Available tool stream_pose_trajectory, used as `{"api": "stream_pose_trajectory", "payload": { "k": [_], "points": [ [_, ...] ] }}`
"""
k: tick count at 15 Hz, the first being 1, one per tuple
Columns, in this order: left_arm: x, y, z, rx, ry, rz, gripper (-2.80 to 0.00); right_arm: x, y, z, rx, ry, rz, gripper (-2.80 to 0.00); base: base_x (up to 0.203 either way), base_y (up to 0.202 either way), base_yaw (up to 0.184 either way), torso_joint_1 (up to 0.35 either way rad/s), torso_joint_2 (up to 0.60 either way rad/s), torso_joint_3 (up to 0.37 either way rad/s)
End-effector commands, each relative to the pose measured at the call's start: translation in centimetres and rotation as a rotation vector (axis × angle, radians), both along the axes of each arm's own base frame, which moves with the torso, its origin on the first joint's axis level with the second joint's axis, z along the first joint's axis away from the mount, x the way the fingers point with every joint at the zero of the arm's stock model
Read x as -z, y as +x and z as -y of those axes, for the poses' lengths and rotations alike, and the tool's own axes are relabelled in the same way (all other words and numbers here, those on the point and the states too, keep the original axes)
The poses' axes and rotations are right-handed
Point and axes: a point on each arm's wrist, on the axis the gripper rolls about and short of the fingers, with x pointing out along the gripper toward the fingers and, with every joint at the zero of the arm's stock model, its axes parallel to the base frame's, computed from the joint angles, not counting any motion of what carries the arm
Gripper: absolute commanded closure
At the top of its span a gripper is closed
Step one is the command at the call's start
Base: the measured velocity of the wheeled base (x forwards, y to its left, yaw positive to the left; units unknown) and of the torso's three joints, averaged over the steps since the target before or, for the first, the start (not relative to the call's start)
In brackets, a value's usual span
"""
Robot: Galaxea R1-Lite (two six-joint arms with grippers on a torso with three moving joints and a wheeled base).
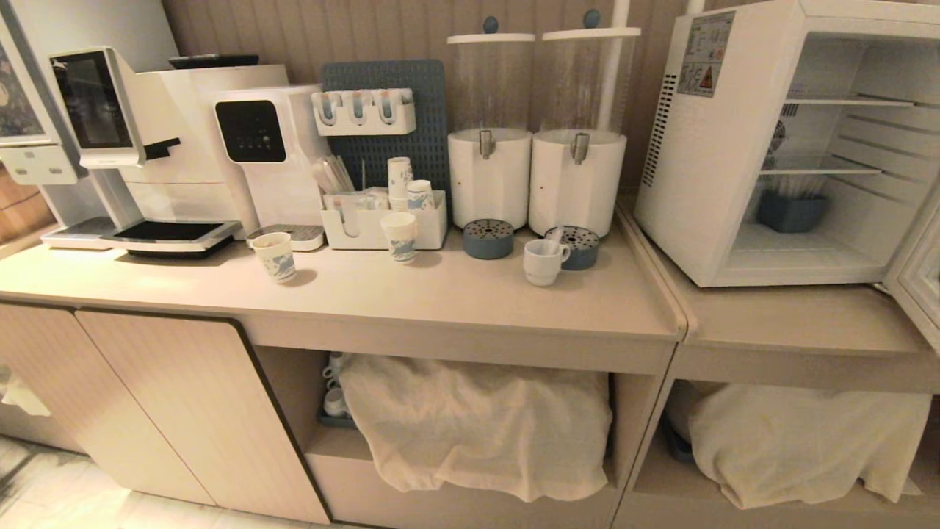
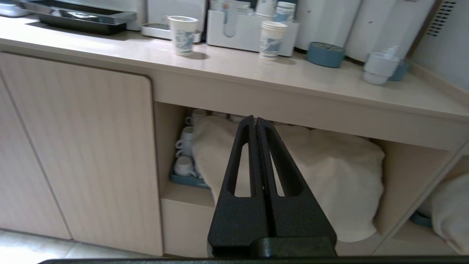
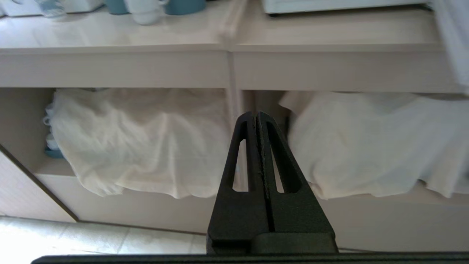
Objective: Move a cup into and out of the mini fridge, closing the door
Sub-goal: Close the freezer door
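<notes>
Left gripper [image 2: 255,123] pressed together, empty | right gripper [image 3: 258,117] likewise | white mug [image 1: 542,261] sat well above both | fridge door [image 1: 918,283] stood ajar

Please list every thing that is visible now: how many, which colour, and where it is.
cup: 1, white, counter, before the right dispenser
mini fridge: 1, white, right counter
door: 1, pale, swung open at far right
paper cups: 2 standing alone, white with blue print, counter; more stacked
drink dispensers: 2, white, against the wall
coffee machine: 1, white, left
cloths: 2, cream, lower shelves
left gripper: black, shut, below counter
right gripper: black, shut, below counter
</notes>
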Motion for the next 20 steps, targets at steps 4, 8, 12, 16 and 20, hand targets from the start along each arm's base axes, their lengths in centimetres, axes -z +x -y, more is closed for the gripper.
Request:
{"api": "stream_pose_trajectory", "payload": {
  "k": [4,8,12,16,20],
  "points": [
    [1.12,0.29,0.00,0.000,-0.001,-0.034,0.00,-0.07,-0.01,0.00,0.001,0.000,-0.001,0.00,0.000,-0.193,0.002,0.002,0.00,0.003],
    [1.12,0.29,0.00,0.001,-0.003,-0.034,0.00,-0.07,-0.01,0.00,0.002,0.000,-0.001,0.00,0.000,-0.194,0.000,0.004,0.01,0.001],
    [1.12,0.29,0.00,0.001,-0.003,-0.034,0.00,-0.07,-0.01,0.00,0.000,0.000,-0.001,0.00,0.000,-0.191,0.000,0.003,0.00,-0.001],
    [1.12,0.29,0.00,-0.001,-0.001,-0.034,0.00,-0.07,-0.01,0.00,0.000,0.000,-0.001,0.00,0.000,-0.193,0.002,0.002,0.00,0.003],
    [1.13,0.30,0.00,0.001,-0.003,-0.036,0.00,-0.07,-0.01,0.00,0.000,0.000,-0.001,0.00,0.000,-0.195,0.001,0.002,0.00,0.002]
  ]
}}
